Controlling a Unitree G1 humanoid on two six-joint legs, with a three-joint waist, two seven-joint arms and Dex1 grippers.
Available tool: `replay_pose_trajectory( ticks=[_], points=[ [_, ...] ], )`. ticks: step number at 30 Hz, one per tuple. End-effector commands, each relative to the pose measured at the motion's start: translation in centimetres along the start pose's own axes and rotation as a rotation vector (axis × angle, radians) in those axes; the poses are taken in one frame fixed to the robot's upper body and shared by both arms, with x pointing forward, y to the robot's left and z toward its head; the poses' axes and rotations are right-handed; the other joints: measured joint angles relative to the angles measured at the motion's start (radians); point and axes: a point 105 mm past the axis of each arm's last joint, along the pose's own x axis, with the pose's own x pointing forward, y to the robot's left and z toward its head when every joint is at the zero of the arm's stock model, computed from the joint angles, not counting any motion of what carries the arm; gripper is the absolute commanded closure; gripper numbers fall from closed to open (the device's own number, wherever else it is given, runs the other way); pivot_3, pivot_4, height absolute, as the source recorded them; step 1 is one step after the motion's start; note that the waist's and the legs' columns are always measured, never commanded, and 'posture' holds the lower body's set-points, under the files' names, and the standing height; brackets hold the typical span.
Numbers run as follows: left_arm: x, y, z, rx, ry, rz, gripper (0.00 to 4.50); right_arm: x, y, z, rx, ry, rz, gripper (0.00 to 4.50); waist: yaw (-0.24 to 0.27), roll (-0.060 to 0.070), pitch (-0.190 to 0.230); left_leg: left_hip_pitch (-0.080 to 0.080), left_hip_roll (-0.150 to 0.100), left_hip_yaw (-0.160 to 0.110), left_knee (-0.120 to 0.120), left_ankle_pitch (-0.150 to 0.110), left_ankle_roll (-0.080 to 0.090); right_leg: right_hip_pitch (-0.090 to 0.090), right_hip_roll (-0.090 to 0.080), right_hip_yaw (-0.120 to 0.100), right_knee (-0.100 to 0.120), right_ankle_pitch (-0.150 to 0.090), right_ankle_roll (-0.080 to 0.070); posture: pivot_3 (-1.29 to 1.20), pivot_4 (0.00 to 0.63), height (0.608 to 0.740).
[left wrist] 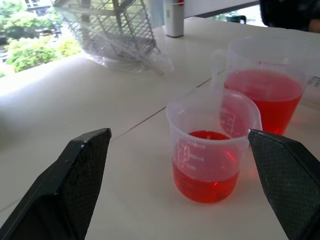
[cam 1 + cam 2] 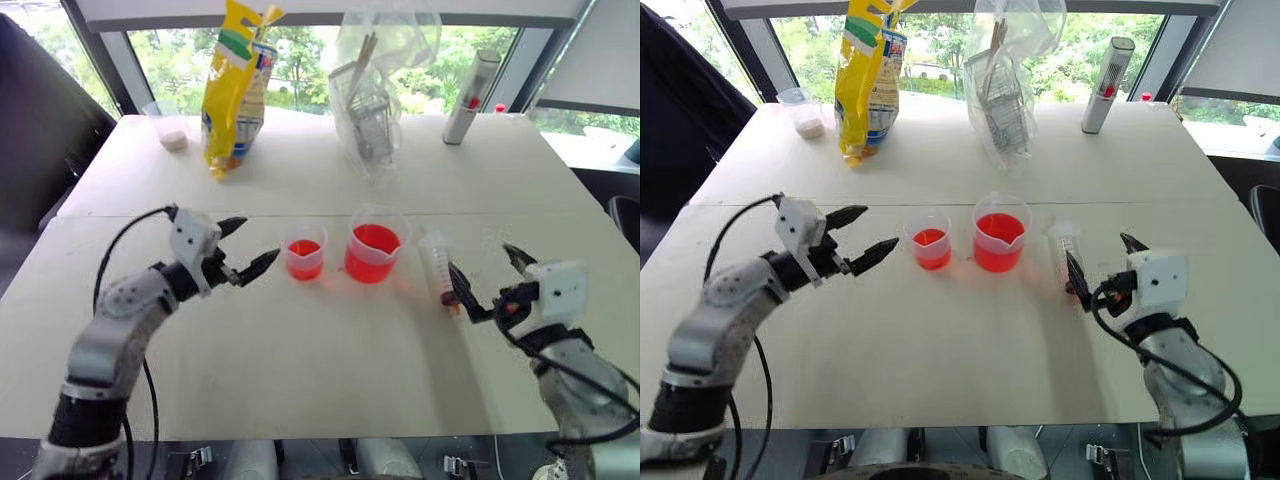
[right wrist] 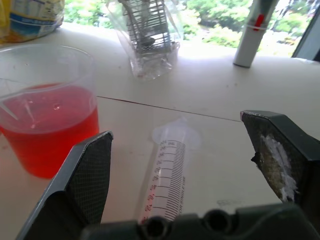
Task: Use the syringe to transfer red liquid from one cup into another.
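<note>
Two clear cups of red liquid stand mid-table: a small cup (image 2: 305, 252) and, to its right, a larger cup (image 2: 375, 245). Right of them the clear syringe (image 2: 438, 265) lies flat on the white table (image 2: 320, 370), with black graduation marks and a red-tinted end toward me. My left gripper (image 2: 260, 238) hovers open just left of the small cup (image 1: 212, 150), pointing at it. My right gripper (image 2: 480, 257) is open just right of the syringe (image 3: 167, 175), which lies between its fingers' line of sight. Neither holds anything.
Along the far edge stand a yellow snack bag (image 2: 235, 85), a clear plastic bag with a wire basket (image 2: 372, 90), a grey tube with a red dot (image 2: 470, 97) and a small cup of white stuff (image 2: 170, 125). A seam crosses the table.
</note>
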Motion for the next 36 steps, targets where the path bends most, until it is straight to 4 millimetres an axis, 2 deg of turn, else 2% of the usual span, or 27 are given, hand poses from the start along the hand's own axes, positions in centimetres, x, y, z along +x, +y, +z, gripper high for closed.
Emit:
replay_pose_trajectory(
  ticks=[1,6,11,18,22,27,32,35,36],
  points=[
    [0.3,0.0,1.5,0.011,0.017,-0.158,0.0,1.1,-1.0,2.0,0.075,0.076,0.102,0.04,-0.002,0.0,0.002,0.0,0.0,0.0,0.0,0.0,0.0,0.0,0.0,0.0,0.0,0.0,0.0,0.0,0.15,0.739],
    [0.7,-0.1,2.7,0.041,0.061,-0.329,0.0,3.4,-3.6,4.4,0.151,0.274,0.178,0.04,-0.002,0.002,0.004,0.0,0.0,0.0,0.0,0.0,0.0,-0.001,0.0,0.0,0.0,-0.001,-0.002,0.0,0.15,0.739],
    [1.1,-0.4,3.4,0.053,0.08,-0.428,0.0,4.8,-3.6,5.0,0.195,0.529,0.268,0.04,0.0,0.001,0.004,-0.001,0.0,0.0,-0.006,0.0,0.001,-0.004,0.001,0.0,-0.003,0.001,0.0,0.0,0.15,0.739],
    [2.0,-0.1,4.3,0.091,0.055,-0.428,0.0,7.6,-2.5,2.8,0.221,0.786,0.321,0.04,-0.002,0.002,0.004,-0.009,0.0,0.001,-0.006,-0.001,0.002,-0.011,0.001,0.0,-0.004,0.001,0.001,0.0,0.15,0.739],
    [2.0,-0.3,4.5,0.109,0.049,-0.422,0.0,9.0,-2.4,0.7,0.202,0.906,0.29,0.04,0.001,0.002,0.003,-0.016,0.0,0.001,-0.004,0.0,0.002,-0.018,0.001,0.0,-0.003,0.001,0.001,0.0,0.15,0.739],
    [1.7,-0.3,5.0,0.131,0.039,-0.394,0.0,9.8,-2.0,-1.4,0.17,1.0,0.289,0.04,0.001,0.002,0.003,-0.016,0.0,0.001,-0.003,0.0,0.002,-0.017,0.0,0.0,-0.003,0.002,0.001,0.0,0.15,0.739],
    [1.4,-0.5,5.4,0.159,0.033,-0.371,0.0,10.0,-1.3,-2.2,0.118,1.042,0.327,0.04,0.0,0.003,0.003,-0.016,0.0,0.0,0.0,-0.001,0.002,-0.017,0.001,0.0,0.0,0.002,0.001,0.0,0.15,0.739],
    [1.5,-0.5,5.8,0.171,0.017,-0.36,0.0,10.0,-1.0,-2.3,0.103,1.055,0.34,0.91,0.0,0.003,0.003,-0.016,0.0,0.0,0.002,-0.001,0.002,-0.017,0.001,-0.001,0.002,0.002,0.001,0.0,0.15,0.739],
    [1.6,-0.5,6.0,0.174,0.005,-0.349,0.0,10.1,-0.9,-2.4,0.101,1.059,0.344,1.38,0.0,0.003,0.003,-0.016,0.0,0.0,0.003,-0.001,0.002,-0.017,0.001,-0.001,0.003,0.002,0.001,0.0,0.15,0.739]
  ],
)
